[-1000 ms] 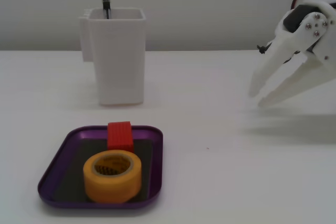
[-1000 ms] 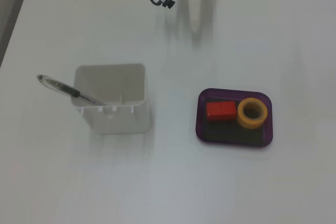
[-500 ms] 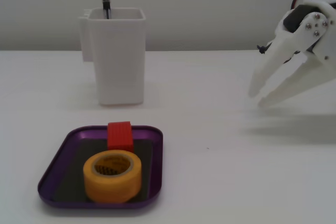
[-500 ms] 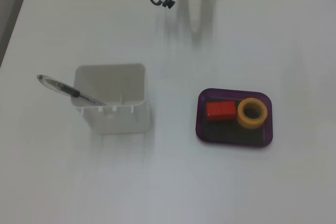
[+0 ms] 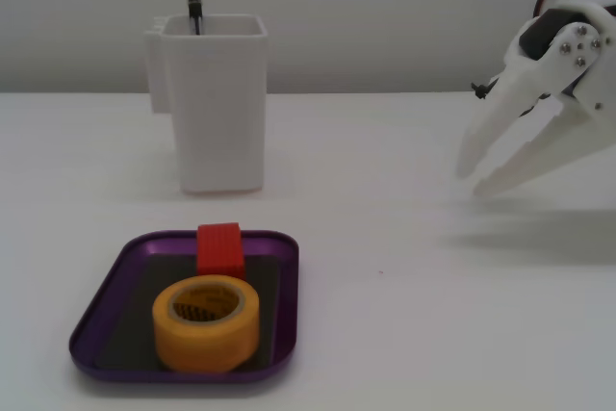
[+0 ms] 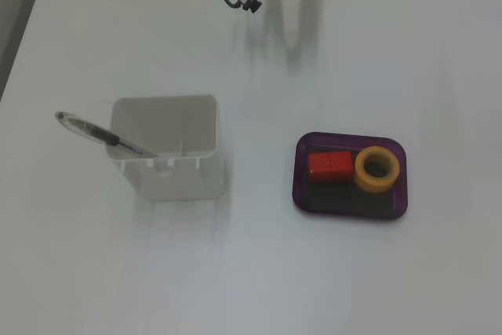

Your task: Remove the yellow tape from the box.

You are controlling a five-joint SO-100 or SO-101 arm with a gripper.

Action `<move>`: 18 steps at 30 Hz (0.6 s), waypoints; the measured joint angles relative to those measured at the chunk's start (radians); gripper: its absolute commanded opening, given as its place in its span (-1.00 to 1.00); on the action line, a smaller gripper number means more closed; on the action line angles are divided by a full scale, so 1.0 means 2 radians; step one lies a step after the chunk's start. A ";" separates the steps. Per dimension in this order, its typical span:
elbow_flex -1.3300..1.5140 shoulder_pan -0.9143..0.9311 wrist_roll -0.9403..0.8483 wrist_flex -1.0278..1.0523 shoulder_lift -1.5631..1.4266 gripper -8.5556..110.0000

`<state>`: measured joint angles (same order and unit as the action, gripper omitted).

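The white two-finger claw [image 5: 470, 183] hangs above the white table [image 5: 404, 334] at the right edge of a fixed view, with its fingers pointing down and to the left. The two fingers are close together and nothing is between them, so the claw is nearly closed and empty. In the fixed view from above only the tip of the claw [image 6: 292, 38] shows at the top edge, and there the gap is hard to see.

The thick yellow-orange roll of tape [image 5: 206, 323] is well apart from the claw, lower and to the left. It lies flat, hollow core up, inside the shallow purple metallic tray with a low rim [image 5: 96, 320]. From above, the roll [image 6: 378, 170] sits in the right part of the tray [image 6: 396, 208], near its rim. A red ribbed block [image 5: 219, 248] stands in the same tray, just beside the roll; I cannot tell if they touch.

The tall white square container [image 5: 213, 103] with a pen [image 6: 102, 136] stands left of the claw, behind the tray. Between the claw and the tray the table is bare.
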<state>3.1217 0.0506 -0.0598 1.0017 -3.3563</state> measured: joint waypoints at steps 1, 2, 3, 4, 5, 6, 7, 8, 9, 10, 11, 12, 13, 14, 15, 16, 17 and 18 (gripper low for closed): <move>0.000 0.000 0.000 0.000 0.000 -0.81; 0.000 0.000 0.000 0.000 0.000 -0.81; 0.000 0.000 0.000 0.000 0.000 -0.81; 0.000 0.000 0.000 0.000 0.000 -0.81; 0.000 0.000 0.000 0.000 0.000 -0.81; 0.000 -0.002 0.000 0.000 0.000 -0.81; 0.000 -0.002 0.000 0.000 0.000 -0.81; 0.000 -0.003 0.000 0.000 0.000 -0.81; 0.000 -0.007 0.000 0.000 0.000 -0.81; 0.000 -0.008 0.000 0.000 0.000 -0.81; 0.000 -0.008 0.000 0.000 0.000 -0.81; -0.002 -0.009 0.000 0.000 0.000 -0.81; -0.008 -0.010 -0.002 0.000 0.000 -0.81; -0.025 -0.010 -0.002 0.000 0.000 -0.81; -0.043 -0.010 -0.002 -0.001 0.000 -0.81; -0.064 -0.010 -0.002 -0.007 0.000 -0.80; -0.084 -0.010 -0.002 -0.015 0.000 -0.80; -0.099 -0.010 -0.002 -0.021 0.000 -0.80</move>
<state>2.9238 0.0307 -0.0629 0.9603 -3.3563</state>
